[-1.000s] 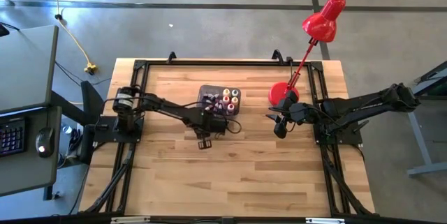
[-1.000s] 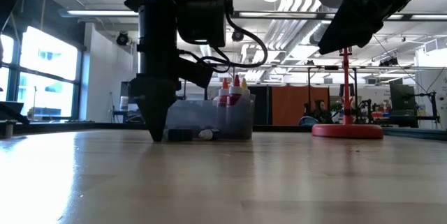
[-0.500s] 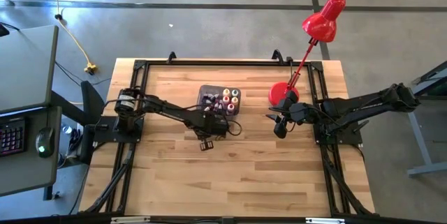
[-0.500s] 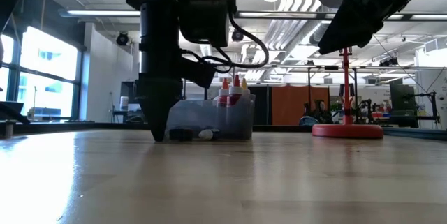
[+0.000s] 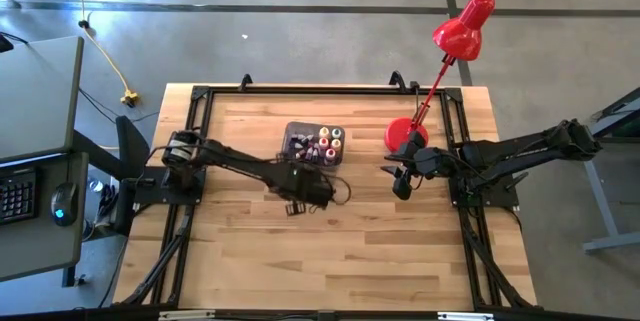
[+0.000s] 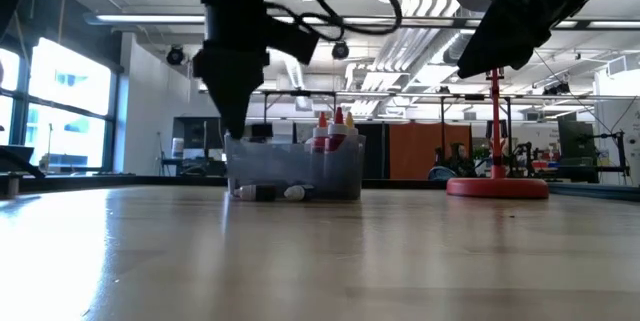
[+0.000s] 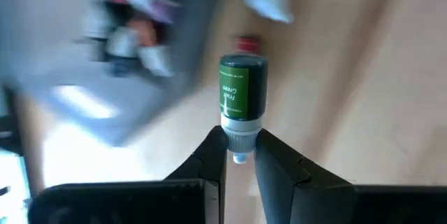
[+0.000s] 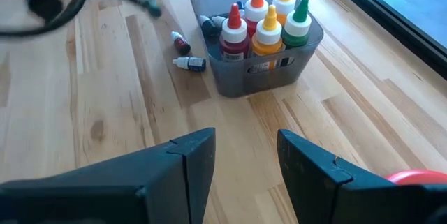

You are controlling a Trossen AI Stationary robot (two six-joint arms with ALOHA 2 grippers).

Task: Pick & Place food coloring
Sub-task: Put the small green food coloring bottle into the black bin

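A small green bottle (image 7: 242, 91) with a whitish cap sits between the fingers of my left gripper (image 7: 241, 155), which hangs over the table just near of the dark grey bin (image 5: 315, 144). In the low view that gripper (image 6: 235, 131) is well above the wood. The bin (image 8: 255, 49) holds upright bottles topped red, orange, yellow and green. Two small vials (image 8: 181, 43) (image 8: 190, 63) lie on their sides on the table beside the bin. My right gripper (image 8: 244, 158) is open and waits above the table near the lamp base (image 5: 405, 136). My left gripper pinches the green bottle by its whitish cap (image 7: 239, 140) between the two fingertips, from above, pointing down. The green body sticks out sideways from the fingertips, roughly level. The bottle is lifted clear of the table.
A red desk lamp (image 5: 460, 31) stands on its round base at the table's far right, close to my right arm. The black frame rail (image 5: 300, 90) borders the far edge. Bare wood (image 5: 340, 251) spreads over the near half of the table.
My left gripper has risen from the table top beside the bin, staying shut, and the green bottle has come up with it, lifted clear of the wood. The two loose vials have stayed lying by the bin.
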